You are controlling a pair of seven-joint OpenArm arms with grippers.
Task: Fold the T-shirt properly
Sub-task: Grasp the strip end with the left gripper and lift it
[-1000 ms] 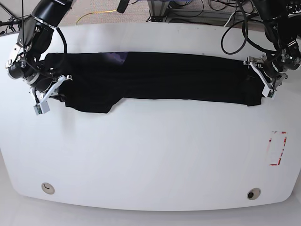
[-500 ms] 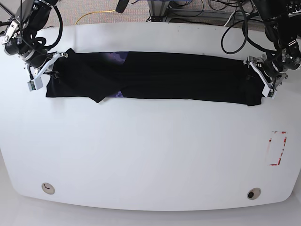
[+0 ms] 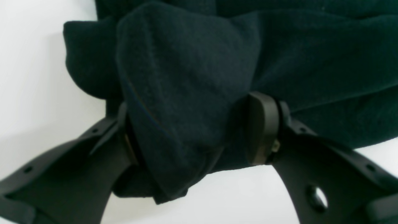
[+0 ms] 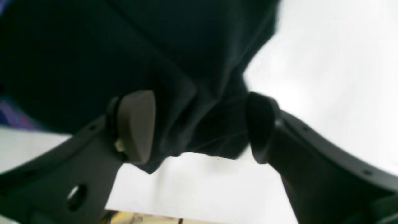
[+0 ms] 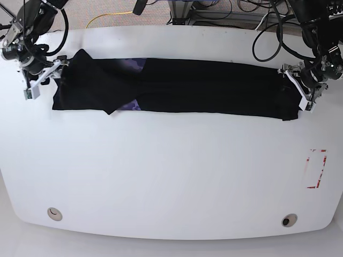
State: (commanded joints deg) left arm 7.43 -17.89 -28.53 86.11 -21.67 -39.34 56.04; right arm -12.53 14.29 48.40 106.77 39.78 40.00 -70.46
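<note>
And the right gripper (image 5: 44,79) had swung well back toward the far left corner of the table (image 5: 171,176) over the last second, dragging its end of the T-shirt (image 5: 177,88) up with it, so the sagging flap that had drooped toward the near side was pulled up into the band. The left gripper (image 5: 301,88) had barely budged at the opposite end. The shirt lay stretched in 1 long, narrow black band across the far half of the white table, running nearly from one arm to the other, with 2 purplish patches showing left of the middle, one at the far edge (image 5: 131,65) and one at the near edge (image 5: 130,106), beside a small pointed fold of cloth. In the left wrist view, the gripper (image 3: 192,130) had its jaws spread partway with a thick bunched fold of the shirt (image 3: 186,77) filling the gap between the 2 pads, cloth pressed against both; the white tabletop (image 3: 37,77) showed just beside it. The right wrist view was blurred, but the gripper (image 4: 199,127) showed the same story: jaws apart, a gathered hem of dark cloth (image 4: 202,124) hanging between the pads, and whether the pads truly squeezed it could not be told. A small red-outlined rectangle (image 5: 316,168) sat on the table near the right edge of the base view, well apart from the shirt, and 2 round holes (image 5: 53,214) marked the near corners.
</note>
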